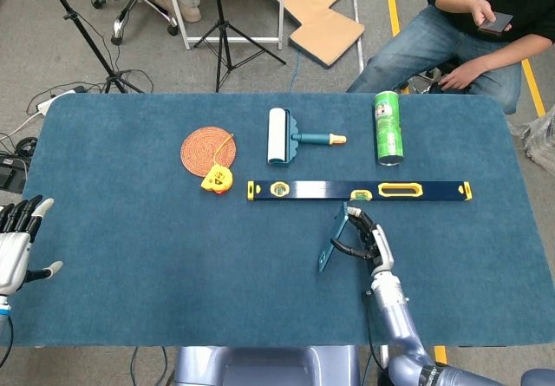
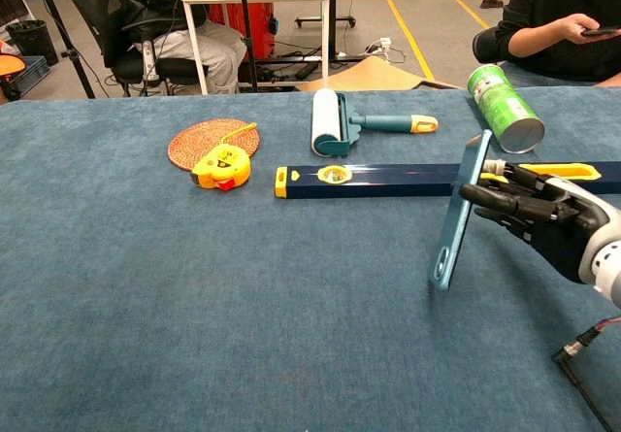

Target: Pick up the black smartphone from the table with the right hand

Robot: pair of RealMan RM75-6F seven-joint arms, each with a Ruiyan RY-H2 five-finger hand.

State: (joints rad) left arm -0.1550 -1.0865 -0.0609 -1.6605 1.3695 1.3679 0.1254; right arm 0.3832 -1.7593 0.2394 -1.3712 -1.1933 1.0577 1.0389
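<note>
The smartphone [image 1: 333, 238] stands tilted with its long edges roughly upright at the front right of the table, showing a blue-looking back. In the chest view the smartphone [image 2: 458, 214] leans upright, its lower end at or just above the cloth; I cannot tell whether it touches. My right hand [image 1: 368, 243] grips it from the right, fingers [image 2: 500, 202] wrapped around its upper half. My left hand [image 1: 17, 240] hangs at the table's left edge, fingers apart and holding nothing; the chest view does not show it.
A long blue spirit level [image 1: 360, 190] lies just behind the phone. Further back stand a green can [image 1: 388, 127], a lint roller [image 1: 290, 136], a yellow tape measure [image 1: 217, 179] and a woven coaster [image 1: 205, 147]. A seated person [image 1: 486, 22] is beyond the far right corner.
</note>
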